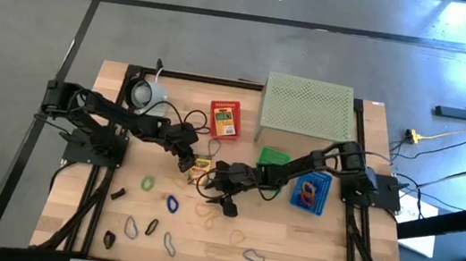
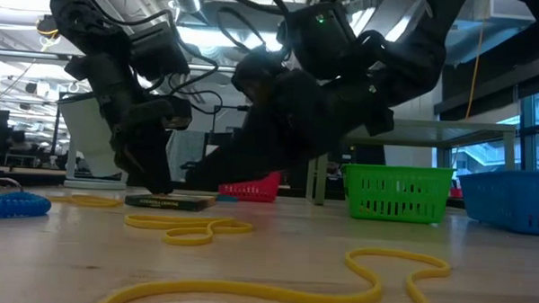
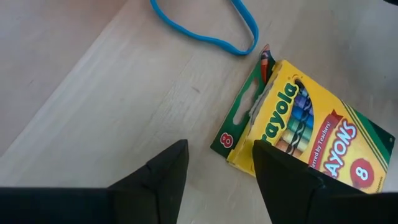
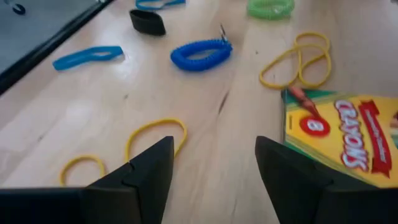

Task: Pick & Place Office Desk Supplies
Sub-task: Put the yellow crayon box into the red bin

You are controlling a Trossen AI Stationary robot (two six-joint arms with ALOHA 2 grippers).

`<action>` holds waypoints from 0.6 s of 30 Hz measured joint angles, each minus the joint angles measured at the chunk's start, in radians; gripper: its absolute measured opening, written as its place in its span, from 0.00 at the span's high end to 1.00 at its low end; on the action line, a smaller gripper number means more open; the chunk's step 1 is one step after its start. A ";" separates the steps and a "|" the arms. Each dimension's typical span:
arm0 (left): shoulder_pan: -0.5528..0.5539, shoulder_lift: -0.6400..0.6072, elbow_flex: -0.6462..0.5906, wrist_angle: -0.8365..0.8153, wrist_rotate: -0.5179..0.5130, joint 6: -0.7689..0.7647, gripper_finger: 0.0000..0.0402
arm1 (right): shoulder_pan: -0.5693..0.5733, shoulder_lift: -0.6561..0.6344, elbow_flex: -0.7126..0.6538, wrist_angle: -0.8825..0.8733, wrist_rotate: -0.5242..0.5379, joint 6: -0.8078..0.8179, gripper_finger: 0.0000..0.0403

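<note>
A small yellow crayon box (image 3: 311, 137) lies flat on the wooden table (image 1: 290, 246), near its middle (image 1: 201, 166). My left gripper (image 3: 217, 180) stands open and tilted down over the box's flap end, one finger beside the box and one over its edge. My right gripper (image 4: 211, 174) is open and low, just to the box's near side (image 4: 342, 134), with a yellow rubber band (image 4: 155, 134) on the table just beyond one finger. A blue coil loop (image 4: 200, 55), a green coil loop (image 4: 270, 7), more yellow bands (image 4: 298, 59), a blue band (image 4: 87, 57) and a black clip (image 4: 147, 22) lie scattered beyond. My left gripper has one finger (image 3: 283, 177) over the crayon box's long edge near the flap end (image 3: 249, 146), coming from above at a slant. I cannot tell whether that finger touches the box. The box lies flat on the table.
A pale green perforated stand (image 1: 306, 109) and a red box (image 1: 225, 119) are at the back, a pale mug (image 1: 143, 92) at the back left. A green basket (image 1: 273, 157) and a blue basket (image 1: 311, 191) sit beside the right arm. Loops and clips dot the front.
</note>
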 joint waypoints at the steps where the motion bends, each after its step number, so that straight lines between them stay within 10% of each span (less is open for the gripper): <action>1: 0.000 0.000 0.000 0.001 -0.001 -0.007 0.56 | 0.001 0.000 0.000 0.000 0.008 0.000 0.43; 18: 0.002 0.003 -0.003 0.071 -0.041 -0.070 0.57 | 0.001 0.008 -0.001 0.000 -0.032 0.002 0.43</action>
